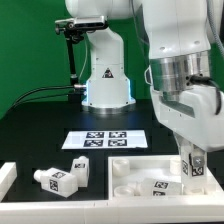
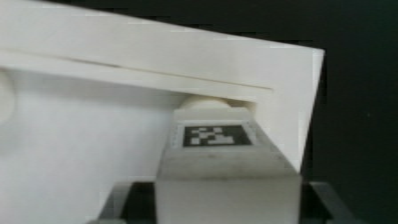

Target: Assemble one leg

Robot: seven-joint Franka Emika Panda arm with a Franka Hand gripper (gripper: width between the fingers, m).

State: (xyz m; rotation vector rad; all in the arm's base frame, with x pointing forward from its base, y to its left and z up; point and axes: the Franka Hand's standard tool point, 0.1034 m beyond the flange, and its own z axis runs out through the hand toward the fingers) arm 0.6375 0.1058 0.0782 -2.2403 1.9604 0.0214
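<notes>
My gripper (image 1: 193,160) is shut on a leg (image 1: 196,170), a stubby white peg with a square black-and-white tag. It holds the leg upright over the right part of the large flat white tray-like piece (image 1: 130,160). In the wrist view the leg (image 2: 217,160) fills the space between the two dark fingers (image 2: 132,203), its tag facing the camera. Its far end sits against a rounded spot (image 2: 214,101) by a raised rim of the tray-like piece (image 2: 107,110). I cannot tell whether the leg touches it.
Another leg (image 1: 160,187) lies on the tray-like piece near the gripper. Two more legs (image 1: 47,179) (image 1: 76,170) lie on the black table at the exterior view's left. The marker board (image 1: 106,140) lies behind them. A white rim piece (image 1: 6,178) sits at the far left.
</notes>
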